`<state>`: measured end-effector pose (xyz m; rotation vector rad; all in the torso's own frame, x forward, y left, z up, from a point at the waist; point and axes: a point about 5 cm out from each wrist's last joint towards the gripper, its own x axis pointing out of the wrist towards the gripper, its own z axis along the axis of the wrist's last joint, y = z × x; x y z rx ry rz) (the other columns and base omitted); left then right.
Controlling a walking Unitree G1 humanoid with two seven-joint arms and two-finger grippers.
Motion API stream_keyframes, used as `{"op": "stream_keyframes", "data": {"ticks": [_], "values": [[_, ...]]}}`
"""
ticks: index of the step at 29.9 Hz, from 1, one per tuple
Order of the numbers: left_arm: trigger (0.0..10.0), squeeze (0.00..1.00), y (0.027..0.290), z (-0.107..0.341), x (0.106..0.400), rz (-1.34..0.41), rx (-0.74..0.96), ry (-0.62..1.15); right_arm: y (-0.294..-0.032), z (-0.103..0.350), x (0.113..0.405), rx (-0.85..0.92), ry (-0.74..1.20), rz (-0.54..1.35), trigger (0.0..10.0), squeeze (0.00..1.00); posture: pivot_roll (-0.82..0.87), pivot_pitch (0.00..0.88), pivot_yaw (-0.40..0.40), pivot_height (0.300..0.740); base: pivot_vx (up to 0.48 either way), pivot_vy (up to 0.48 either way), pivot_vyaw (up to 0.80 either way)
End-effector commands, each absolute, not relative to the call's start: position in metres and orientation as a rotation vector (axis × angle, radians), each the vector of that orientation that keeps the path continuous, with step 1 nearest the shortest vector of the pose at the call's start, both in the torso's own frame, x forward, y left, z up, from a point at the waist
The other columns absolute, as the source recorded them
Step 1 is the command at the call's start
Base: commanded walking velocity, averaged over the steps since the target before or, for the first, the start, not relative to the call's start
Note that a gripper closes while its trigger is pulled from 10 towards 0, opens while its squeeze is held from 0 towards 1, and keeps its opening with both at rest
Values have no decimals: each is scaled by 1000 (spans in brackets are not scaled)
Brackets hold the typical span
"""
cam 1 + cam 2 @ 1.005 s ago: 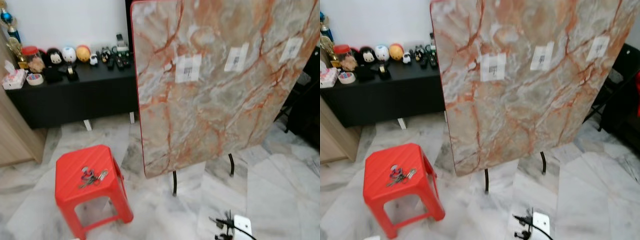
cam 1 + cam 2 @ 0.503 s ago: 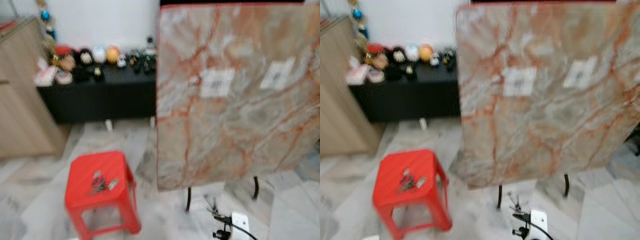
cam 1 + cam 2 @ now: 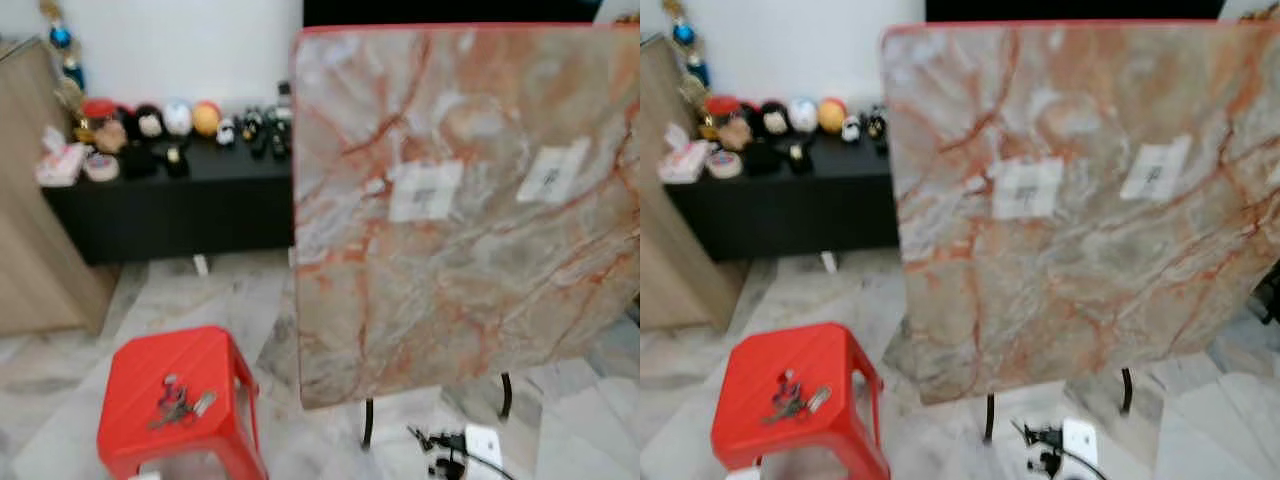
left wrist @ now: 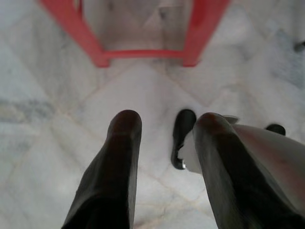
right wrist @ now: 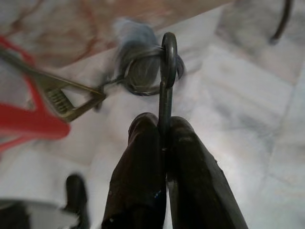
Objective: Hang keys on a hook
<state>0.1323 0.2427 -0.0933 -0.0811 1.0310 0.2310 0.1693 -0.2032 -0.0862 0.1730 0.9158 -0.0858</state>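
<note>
Red stool (image 3: pixel 175 385); orange-veined marble panel (image 3: pixel 470 200); black cabinet (image 3: pixel 170 205); grey-white marble floor (image 3: pixel 230 300); black fingers (image 4: pixel 119 162).

**What the robot's hands look like**

The left hand (image 4: pixel 164 126) has two long black fingers (image 4: pixel 116 167). They are thick, smooth and a bit shiny, with round tips like big thumbs. Beside one finger is a pale grey, smooth, curved piece of the robot's body.

The right hand (image 5: pixel 161 125) has two black fingers (image 5: pixel 140 176) too. They are long and smooth with round ends, and one has a few tiny pale specks low down on it
</note>
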Motion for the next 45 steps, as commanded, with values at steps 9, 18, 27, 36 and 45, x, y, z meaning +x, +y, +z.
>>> {"op": "stream_keyframes", "data": {"ticks": [9, 18, 27, 36, 45], "values": [[10000, 0, 246, -96, 123, 231, -46, 1070, -194, -12, 282, 94, 539, -1, 10000, 0, 44, 0, -33, 740, 0, 0, 0], [10000, 0, 248, -95, 122, 261, -55, 1061, -182, 35, 321, 77, 306, 63, 10000, 0, 50, 0, -42, 740, 0, 0, 0], [10000, 0, 253, -95, 120, 269, -43, 1063, -168, 58, 325, 26, 212, 123, 10000, 0, 51, 0, -27, 740, 0, 0, 0], [10000, 0, 254, -94, 120, 267, -35, 1066, -149, 79, 334, 28, 157, 179, 10000, 0, 45, 0, -19, 740, 0, 0, -77], [10000, 0, 252, -95, 120, 268, -40, 1063, -136, 90, 337, 46, 159, 213, 10000, 0, 55, 0, -24, 740, 0, 0, 26]]}}
